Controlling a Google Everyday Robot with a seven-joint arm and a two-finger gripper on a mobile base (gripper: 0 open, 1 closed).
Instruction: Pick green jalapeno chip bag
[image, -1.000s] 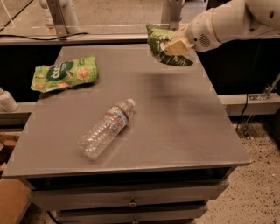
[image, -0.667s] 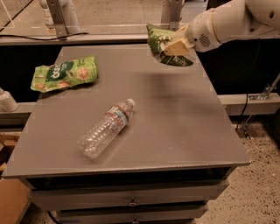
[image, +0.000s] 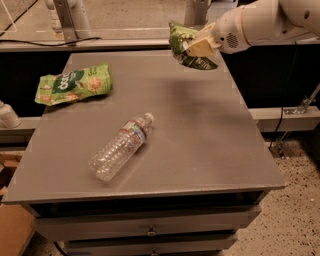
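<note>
The green jalapeno chip bag (image: 186, 46), small, dark green and crinkled with white lettering, hangs in the air above the back right part of the grey table (image: 200, 130). My gripper (image: 196, 46) comes in from the upper right on a white arm and is shut on the bag, its pale fingers (image: 202, 46) pinching the bag's right side. The bag is clear of the tabletop and casts a faint shadow below it.
A longer light-green snack pouch (image: 74, 83) lies at the back left of the table. A clear plastic water bottle (image: 121, 146) lies on its side near the middle-left. Drawers sit under the table's front edge. Speckled floor is at the right.
The arm and the held bag have stayed almost still, with at most a slight shift. The pouch and bottle have not moved.
</note>
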